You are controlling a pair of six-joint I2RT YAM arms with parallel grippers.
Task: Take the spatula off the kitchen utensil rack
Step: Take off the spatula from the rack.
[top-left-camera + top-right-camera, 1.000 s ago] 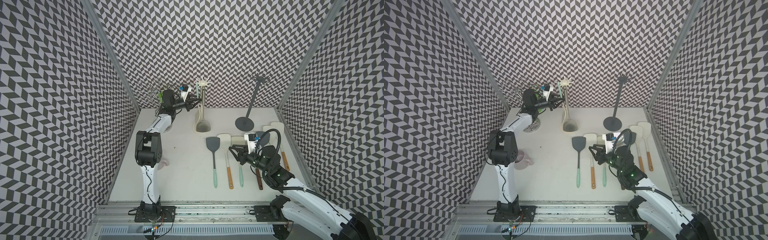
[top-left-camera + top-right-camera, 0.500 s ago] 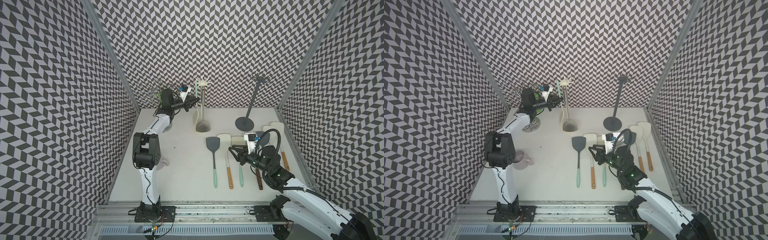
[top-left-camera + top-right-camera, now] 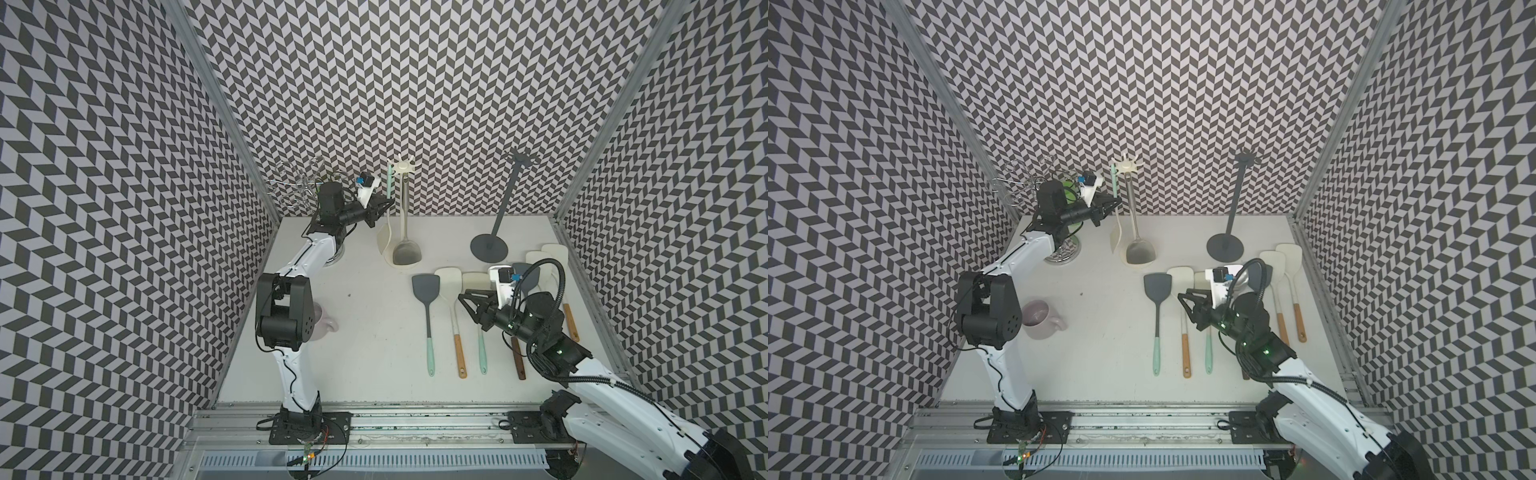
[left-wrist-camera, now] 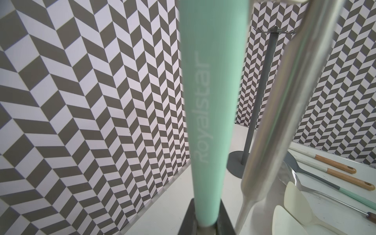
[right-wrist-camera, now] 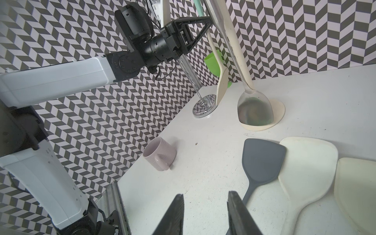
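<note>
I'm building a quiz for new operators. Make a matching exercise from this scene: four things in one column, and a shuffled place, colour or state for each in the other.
Things:
1. mint-handled spatula
2. dark grey spatula
3. mug
4. dark grey rack

Descriptions:
A. pale pink
B. lying flat on the table
C. upright, nothing hanging on it
D. gripped by the left end effector

Pairs: 1-D, 2-B, 3-A, 4-C
</note>
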